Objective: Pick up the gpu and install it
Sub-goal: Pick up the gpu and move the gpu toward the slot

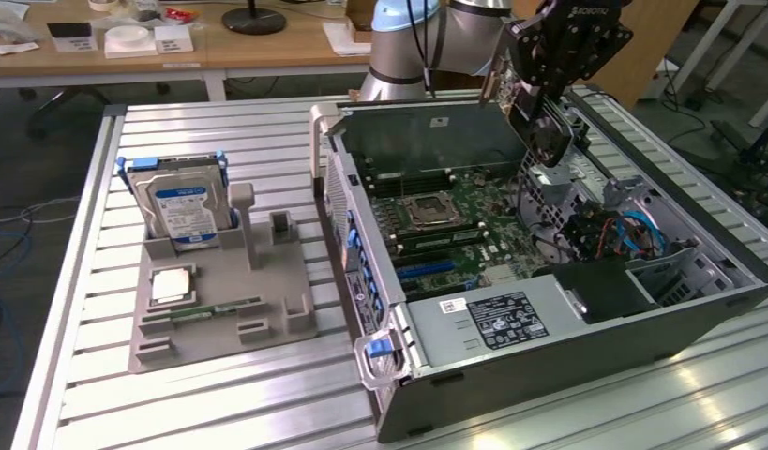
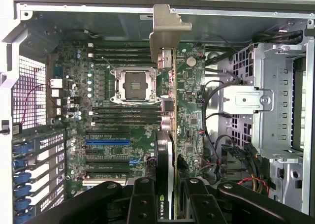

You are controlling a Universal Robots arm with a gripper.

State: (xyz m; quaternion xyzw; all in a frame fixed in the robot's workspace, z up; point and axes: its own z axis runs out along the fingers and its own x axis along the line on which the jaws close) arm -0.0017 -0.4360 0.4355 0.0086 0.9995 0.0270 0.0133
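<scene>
While the end effector [image 1: 549, 75] is clamped on one end of the gpu [image 1: 547, 127], the card hangs above the open computer case [image 1: 584, 347], apparently clear of the motherboard [image 1: 449, 234]. Its long axis runs sideways from the fingers [image 2: 142, 199], roughly level above the board, with the silvery bracket [image 2: 165, 29] at the far end. The blue expansion slot [image 2: 108, 142] lies flat on the board, off to one side of the card's edge, so card and slot look neither aligned nor parallel.
</scene>
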